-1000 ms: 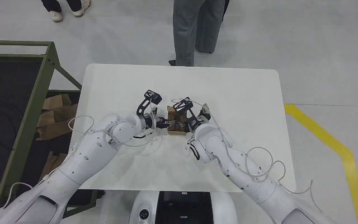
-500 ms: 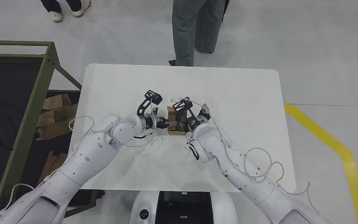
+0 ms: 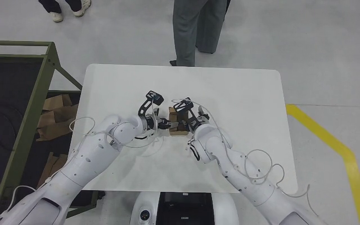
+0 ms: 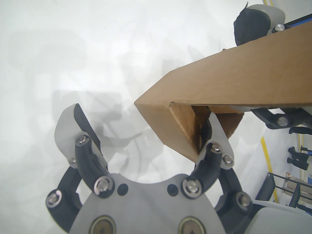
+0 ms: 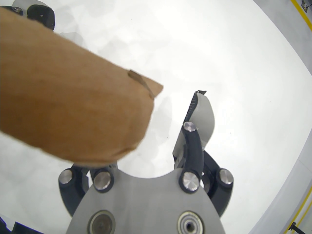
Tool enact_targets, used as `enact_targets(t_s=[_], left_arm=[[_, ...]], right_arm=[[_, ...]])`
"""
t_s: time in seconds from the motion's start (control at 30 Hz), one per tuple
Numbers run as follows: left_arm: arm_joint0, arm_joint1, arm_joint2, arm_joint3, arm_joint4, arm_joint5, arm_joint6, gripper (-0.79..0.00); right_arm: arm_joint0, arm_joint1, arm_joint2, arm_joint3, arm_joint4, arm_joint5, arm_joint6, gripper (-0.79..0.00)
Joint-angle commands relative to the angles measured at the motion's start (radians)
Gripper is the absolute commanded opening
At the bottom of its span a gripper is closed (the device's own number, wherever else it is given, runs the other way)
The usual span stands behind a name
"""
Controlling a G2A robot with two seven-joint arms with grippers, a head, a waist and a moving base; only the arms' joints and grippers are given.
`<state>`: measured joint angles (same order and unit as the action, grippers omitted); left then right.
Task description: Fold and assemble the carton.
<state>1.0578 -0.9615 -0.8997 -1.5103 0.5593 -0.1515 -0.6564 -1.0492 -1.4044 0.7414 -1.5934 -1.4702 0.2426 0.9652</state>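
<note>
So the brown carton [image 3: 176, 121] was sitting around the middle of the white table [image 3: 242, 95], wedged right between the 2 grippers. I couldn't tell if it was actually touching the tabletop or hanging a bit above it.

The left gripper [image 4: 143, 114] had its fingers spread wide. 1 finger [image 4: 214, 132] was poked into the carton's open end, up against the cardboard inside. The other one [image 4: 73, 125] was out over bare table, not touching anything.

The right gripper [image 5: 158, 113] was spread too. Its visible finger [image 5: 201, 113] stood clear of the carton [image 5: 61, 108] with a gap of table showing between them, and the second finger was hidden behind the cardboard. From the left wrist view, the carton [image 4: 231, 79] tilted, its pointed corner near the camera.

Off the table's left side stood an olive-green frame [image 3: 53, 62], with flat brown cardboard [image 3: 56, 109] piled beside it.
</note>
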Motion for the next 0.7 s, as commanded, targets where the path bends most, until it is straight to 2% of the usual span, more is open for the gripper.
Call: enact_targets(t_s=[0.0, 0.13, 0.4, 0.67], left_arm=[[0.002, -0.002, -0.003, -0.001, 0.0, -0.001, 0.0, 0.0], [0.005, -0.004, -0.011, -0.008, 0.0, -0.003, -0.001, 0.0], [0.025, -0.001, -0.047, -0.041, 0.01, -0.001, -0.006, 0.0], [0.071, 0.012, -0.121, -0.09, 0.009, -0.003, -0.001, 0.0]], right_arm=[[-0.002, -0.002, 0.004, -0.001, -0.002, -0.003, -0.002, -0.071], [-0.01, -0.006, 0.014, -0.012, -0.01, -0.01, -0.003, -0.022], [-0.041, -0.008, 0.041, -0.062, -0.046, -0.02, -0.002, 0.0], [-0.097, -0.004, 0.081, -0.143, -0.086, -0.036, 0.006, 0.0]])
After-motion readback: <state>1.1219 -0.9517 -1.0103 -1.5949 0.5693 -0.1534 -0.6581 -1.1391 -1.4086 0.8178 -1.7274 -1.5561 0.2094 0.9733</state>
